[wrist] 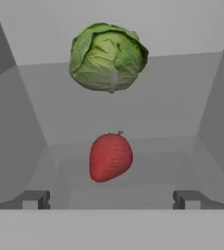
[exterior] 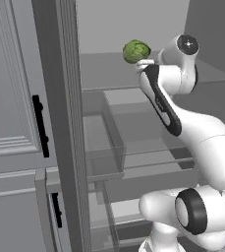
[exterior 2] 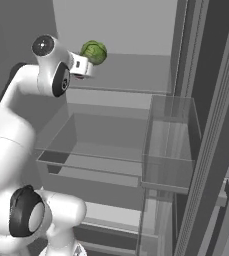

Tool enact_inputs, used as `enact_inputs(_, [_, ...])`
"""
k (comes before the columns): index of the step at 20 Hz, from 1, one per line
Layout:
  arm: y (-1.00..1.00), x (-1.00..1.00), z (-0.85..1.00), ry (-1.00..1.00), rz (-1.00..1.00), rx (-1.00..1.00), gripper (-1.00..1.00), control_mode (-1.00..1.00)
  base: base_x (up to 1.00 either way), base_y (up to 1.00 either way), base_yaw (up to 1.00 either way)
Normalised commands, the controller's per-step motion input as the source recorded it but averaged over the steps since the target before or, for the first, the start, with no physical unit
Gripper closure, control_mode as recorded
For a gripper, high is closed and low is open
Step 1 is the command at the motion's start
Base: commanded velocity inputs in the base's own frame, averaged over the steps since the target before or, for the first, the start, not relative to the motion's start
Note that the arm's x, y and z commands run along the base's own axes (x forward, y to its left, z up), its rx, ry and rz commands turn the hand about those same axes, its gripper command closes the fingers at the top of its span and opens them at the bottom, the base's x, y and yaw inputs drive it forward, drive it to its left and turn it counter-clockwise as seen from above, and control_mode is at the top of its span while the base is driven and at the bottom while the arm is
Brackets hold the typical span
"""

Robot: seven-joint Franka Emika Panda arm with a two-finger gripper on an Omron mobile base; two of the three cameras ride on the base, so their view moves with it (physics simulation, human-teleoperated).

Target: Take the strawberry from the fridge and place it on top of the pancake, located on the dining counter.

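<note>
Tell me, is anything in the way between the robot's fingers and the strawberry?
No. In the hand view, only bare pale fridge shelf lies between the open gripper and the strawberry. The cabbage sits beyond the strawberry.

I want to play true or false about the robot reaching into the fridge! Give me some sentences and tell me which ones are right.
1. The small red strawberry sits nearer the hand than the green leafy cabbage ball. True.
2. The hand is squeezing the strawberry. False: its dark fingertips stand wide apart, with the strawberry ahead of them, untouched.
3. The tall dark grey fridge is open. True: its pale inside and glass shelves show.
4. The cabbage is purple. False: it is green.
5. The strawberry lies on a pancake. False: it rests on a fridge shelf.
</note>
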Motion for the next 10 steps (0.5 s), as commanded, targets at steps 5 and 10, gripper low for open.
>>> enact_inputs(5, [0.0,0.91,-0.08,0.04,-0.01,-0.01,-1.0,-1.0,0.0,0.0,0.0])
enact_inputs(10, [0.0,0.72,-0.24,0.01,0.0,-0.02,-1.0,-1.0,0.0,0.0,0.0])
